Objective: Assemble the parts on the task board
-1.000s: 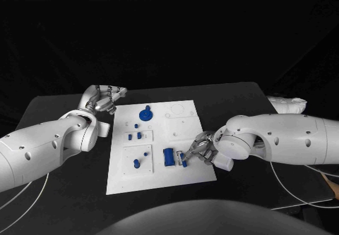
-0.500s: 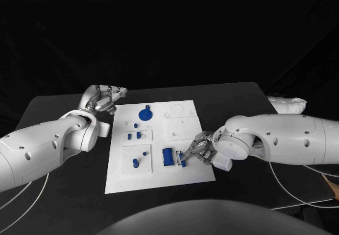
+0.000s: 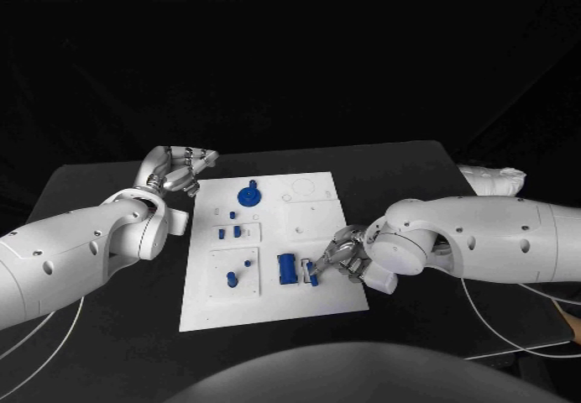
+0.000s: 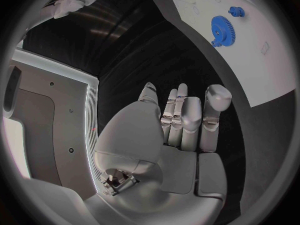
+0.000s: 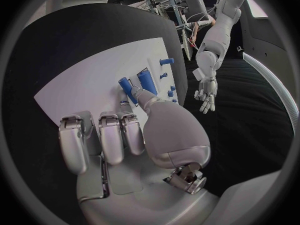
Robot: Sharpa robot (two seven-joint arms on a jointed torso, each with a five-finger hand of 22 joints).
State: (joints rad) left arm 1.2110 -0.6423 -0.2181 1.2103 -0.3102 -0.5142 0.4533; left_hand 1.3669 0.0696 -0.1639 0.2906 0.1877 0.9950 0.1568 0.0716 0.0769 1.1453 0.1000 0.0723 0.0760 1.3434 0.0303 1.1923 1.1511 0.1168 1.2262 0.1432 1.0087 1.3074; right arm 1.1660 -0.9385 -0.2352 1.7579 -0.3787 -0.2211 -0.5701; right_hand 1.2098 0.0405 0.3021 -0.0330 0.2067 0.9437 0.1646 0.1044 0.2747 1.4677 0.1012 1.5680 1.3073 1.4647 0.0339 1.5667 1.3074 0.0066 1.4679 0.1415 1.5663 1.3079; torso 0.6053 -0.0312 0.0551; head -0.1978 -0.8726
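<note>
Several blue parts already stand on the white board (image 3: 273, 243) mid-worktop, a gear (image 3: 248, 196) at its far end, while the right hand (image 3: 345, 256) pinches a small blue peg (image 3: 310, 274) beside a blue block (image 3: 288, 269) near its right edge, unseated I judge, and the left hand (image 3: 180, 172) waits empty, fingers loosely spread, off the board's far-left corner.

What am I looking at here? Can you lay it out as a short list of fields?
surface: black table
board: white task board in the middle
parts: blue gear at the far end; blue block at the near end
left hand: off the board's far corner, holding nothing
right hand: fingertips at a small blue part beside the block
</note>
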